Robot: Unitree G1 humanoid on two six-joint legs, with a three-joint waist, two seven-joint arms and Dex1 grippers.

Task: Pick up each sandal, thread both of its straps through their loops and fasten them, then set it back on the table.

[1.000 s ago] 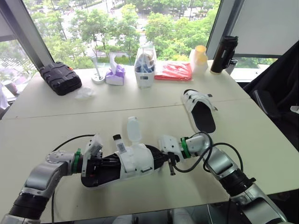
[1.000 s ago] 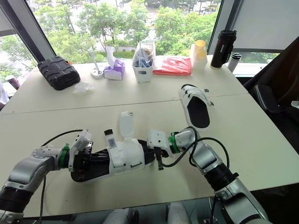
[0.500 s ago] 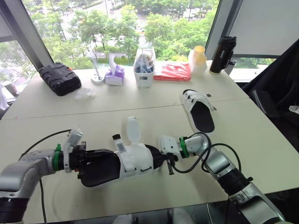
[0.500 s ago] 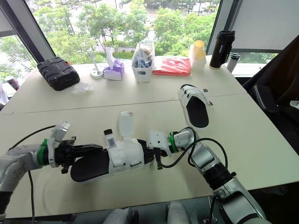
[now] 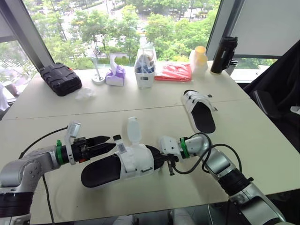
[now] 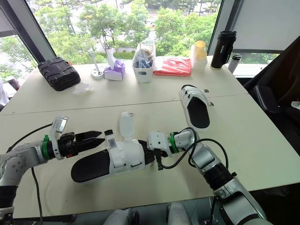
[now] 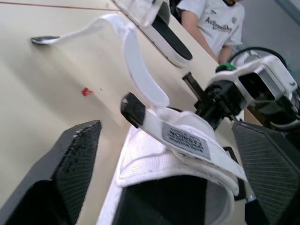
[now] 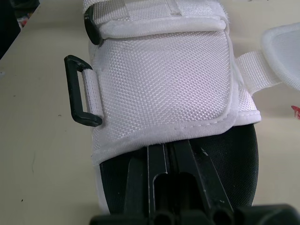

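Sandal lies at the worktop's 6 o'clock, right tool tucked into its toe. Left tool hovers at its 10 o'clock, fingers apart; second sandal lies at 2 o'clock.

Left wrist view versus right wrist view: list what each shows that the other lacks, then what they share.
Left wrist view, not the right: the open left hand, the far sandal, a person's white shirt. Right wrist view, not the left: the upper's stitched toe edge, the footbed's toe end. Both: the near sandal, its loose strap, the right hand, the table.
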